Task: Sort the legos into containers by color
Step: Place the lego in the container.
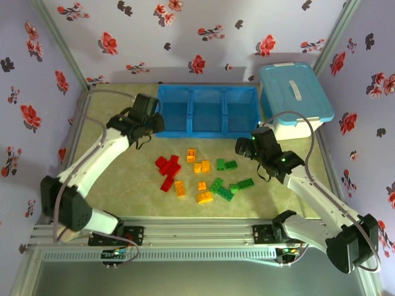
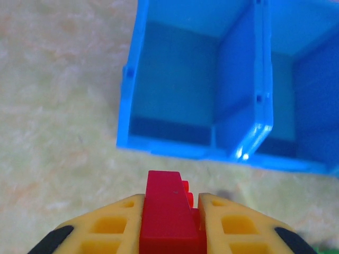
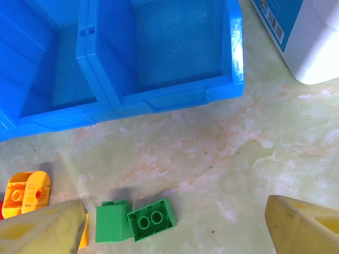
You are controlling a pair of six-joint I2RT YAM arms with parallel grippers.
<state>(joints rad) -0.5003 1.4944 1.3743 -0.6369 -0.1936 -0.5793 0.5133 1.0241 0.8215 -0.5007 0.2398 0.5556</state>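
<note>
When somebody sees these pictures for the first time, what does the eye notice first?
The red brick clamped in the left gripper, just short of the empty left compartment of the blue tray. Next, the loose pile of red, orange and green legos on the table in front of that tray.

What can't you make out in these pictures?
Left wrist view: the red studded plastic brick is half hidden by the left end effector's yellow fingers and the bottom edge.
Right wrist view: the right end effector's finger covers part of an orange-yellow plastic brick.
Top view: loose bricks' studs too small to count.
</note>
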